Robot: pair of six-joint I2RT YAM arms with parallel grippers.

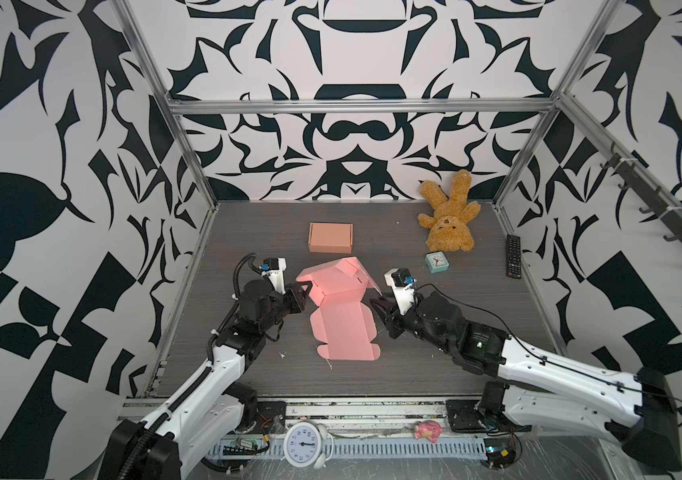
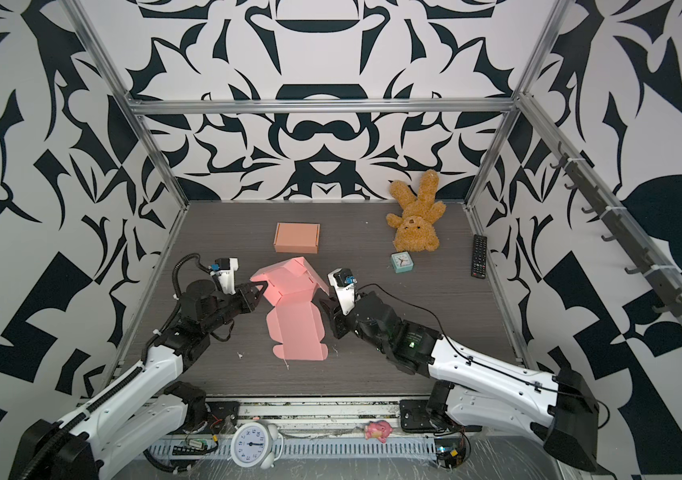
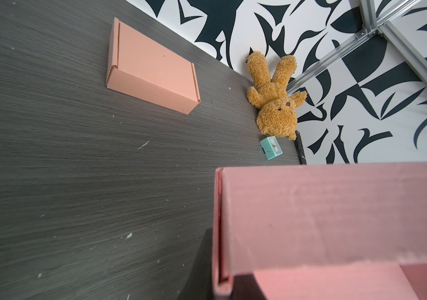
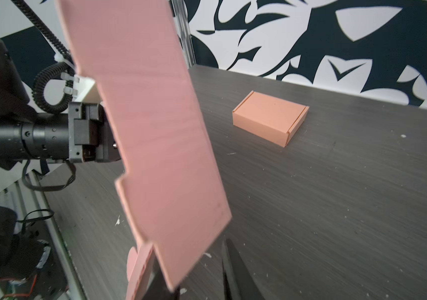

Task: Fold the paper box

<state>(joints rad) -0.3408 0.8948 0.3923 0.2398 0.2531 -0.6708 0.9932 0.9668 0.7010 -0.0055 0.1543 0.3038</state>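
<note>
While the left gripper (image 1: 305, 286) pinches the paper box (image 1: 341, 328) to keep one side up, the right gripper (image 4: 194, 270) lets go of it. Its fingers (image 4: 232, 275) are apart.

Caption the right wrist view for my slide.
Raised pink cardboard box blank in the foreground, closed orange cardboard box behind it on the grey wood-grain table.

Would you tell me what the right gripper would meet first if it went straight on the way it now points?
Probably the raised flap of the pink paper box, standing right at the right gripper tips, though depth is unclear.
</note>
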